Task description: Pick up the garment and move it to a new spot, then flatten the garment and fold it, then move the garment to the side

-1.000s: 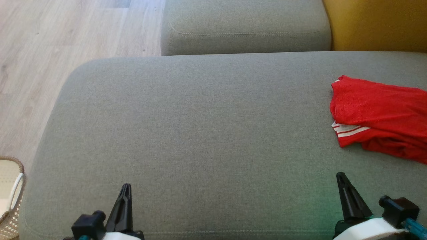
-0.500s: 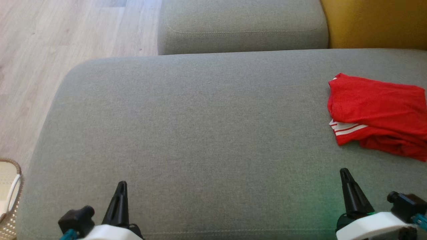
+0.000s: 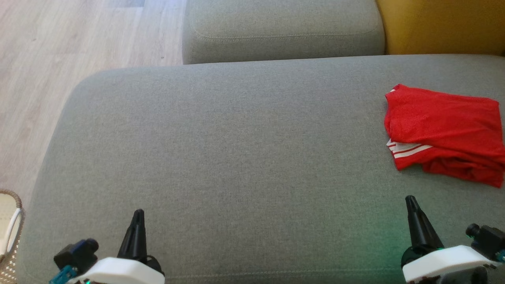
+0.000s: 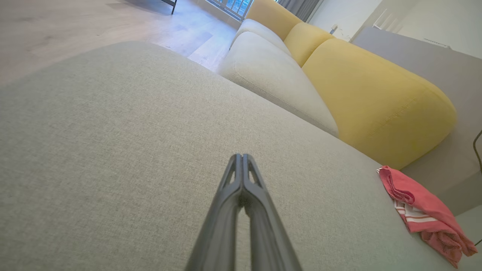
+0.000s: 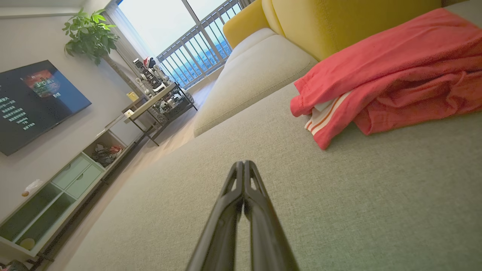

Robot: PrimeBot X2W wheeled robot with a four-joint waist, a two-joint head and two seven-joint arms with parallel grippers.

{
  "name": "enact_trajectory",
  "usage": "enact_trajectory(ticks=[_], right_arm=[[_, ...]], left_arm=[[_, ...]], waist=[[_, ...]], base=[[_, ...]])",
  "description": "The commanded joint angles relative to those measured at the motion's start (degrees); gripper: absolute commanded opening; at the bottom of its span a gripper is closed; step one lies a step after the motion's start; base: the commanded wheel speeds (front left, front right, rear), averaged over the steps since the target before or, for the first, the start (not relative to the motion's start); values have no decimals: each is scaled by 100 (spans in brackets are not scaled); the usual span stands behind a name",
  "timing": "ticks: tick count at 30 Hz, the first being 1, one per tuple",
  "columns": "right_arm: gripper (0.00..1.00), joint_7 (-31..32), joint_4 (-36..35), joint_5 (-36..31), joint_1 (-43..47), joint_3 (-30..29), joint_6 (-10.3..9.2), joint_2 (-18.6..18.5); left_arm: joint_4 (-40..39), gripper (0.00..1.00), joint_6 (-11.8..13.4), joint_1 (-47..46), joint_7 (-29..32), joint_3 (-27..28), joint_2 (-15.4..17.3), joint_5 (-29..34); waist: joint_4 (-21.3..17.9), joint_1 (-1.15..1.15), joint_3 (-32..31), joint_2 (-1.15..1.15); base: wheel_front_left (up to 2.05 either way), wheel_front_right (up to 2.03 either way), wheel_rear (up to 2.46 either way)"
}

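On the right side of the grey seat (image 3: 236, 157), toward its back edge, lies the garment (image 3: 442, 126). It is red knit cloth folded into a rough rectangle, with a white-striped band poking from under its left corner and a rumpled near edge. No label on it can be read. The TV (image 5: 34, 101) shows lines of pale writing, too small to read. A woven basket (image 3: 10, 264) with a white handle stands on the plank floor (image 3: 59, 47) by the seat's left corner; its contents are unclear. The cabinet (image 5: 56, 195) under the TV has open compartments, one holding a dark jumble. The seat is coarse weave with rounded corners, and a smooth yellow cushion (image 4: 376, 101) sits behind it. The left gripper (image 3: 138, 213) and right gripper (image 3: 410, 199) both have their fingers pressed together, empty, over the seat's near edge. The right one is nearer the garment but apart from it.
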Motion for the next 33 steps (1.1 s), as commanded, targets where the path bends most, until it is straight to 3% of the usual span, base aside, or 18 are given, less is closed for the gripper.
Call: enact_trajectory(ticks=[1, 33], right_arm=[[0, 34, -157, 189, -316, 6, -1, -41], [0, 551, 8, 2310, -660, -45, -1, -60]], left_arm=[[-142, 0, -49, -308, 30, 145, 90, -187], [130, 0, -309, -741, 508, 518, 113, -2421]], waist=[[-7, 0, 4, 0], [-154, 0, 74, 0]], base=[[0, 0, 0], [0, 0, 0]])
